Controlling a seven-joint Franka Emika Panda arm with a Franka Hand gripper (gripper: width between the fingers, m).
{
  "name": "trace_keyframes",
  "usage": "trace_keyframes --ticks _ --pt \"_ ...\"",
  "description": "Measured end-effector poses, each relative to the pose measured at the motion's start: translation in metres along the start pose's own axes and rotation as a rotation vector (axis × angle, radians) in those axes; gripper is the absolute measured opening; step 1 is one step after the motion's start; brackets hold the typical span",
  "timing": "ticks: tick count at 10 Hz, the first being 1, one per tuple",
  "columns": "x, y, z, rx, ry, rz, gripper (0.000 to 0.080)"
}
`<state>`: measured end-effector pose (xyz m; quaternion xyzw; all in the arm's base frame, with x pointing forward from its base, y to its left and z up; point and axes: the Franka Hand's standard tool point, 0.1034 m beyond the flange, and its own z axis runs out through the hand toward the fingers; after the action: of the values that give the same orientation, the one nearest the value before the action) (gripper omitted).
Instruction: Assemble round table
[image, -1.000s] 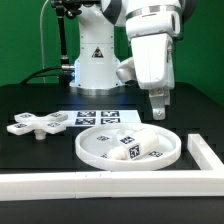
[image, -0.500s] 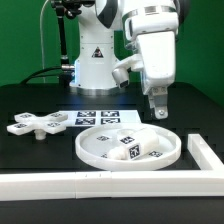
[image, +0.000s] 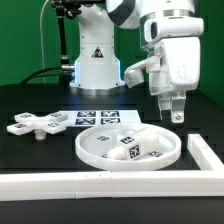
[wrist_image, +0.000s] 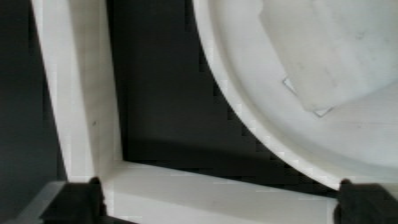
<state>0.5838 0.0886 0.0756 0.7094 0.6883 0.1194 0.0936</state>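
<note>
Behind, green backdrop (image: 22, 40); black tabletop (image: 40, 155); even light.

Glossy white arm (image: 172, 50), triangle-marked base (image: 96, 68), pale claw (image: 171, 117)

Small cross-shaped piece (image: 35, 123) near rimmed disc (image: 130, 163)

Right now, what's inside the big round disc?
A short white post with square tags lies inside the disc. The floor beneath it is hidden.
</note>
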Motion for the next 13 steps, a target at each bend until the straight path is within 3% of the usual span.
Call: trace_keyframes --ticks 2,3,4,5,10,12,13 --pt "-0.001 0.000 0.000 -0.003 0.000 -0.023 0.0649" --pt "0.002 0.001 0.000 -0.041 0.009 -0.154 0.0649" --pt "0.012 -0.002 0.002 -0.056 0.016 -0.204 0.0649" --pt "0.023 -0.006 0.002 -0.053 0.012 -0.217 0.0649" --pt "0.019 -0.008 0.003 -0.044 0.000 -0.225 0.0649" --pt "0.006 -0.007 0.001 -0.044 -0.015 -0.203 0.0649" --pt "0.016 -0.010 0.000 -0.037 -0.031 -0.157 0.0649"
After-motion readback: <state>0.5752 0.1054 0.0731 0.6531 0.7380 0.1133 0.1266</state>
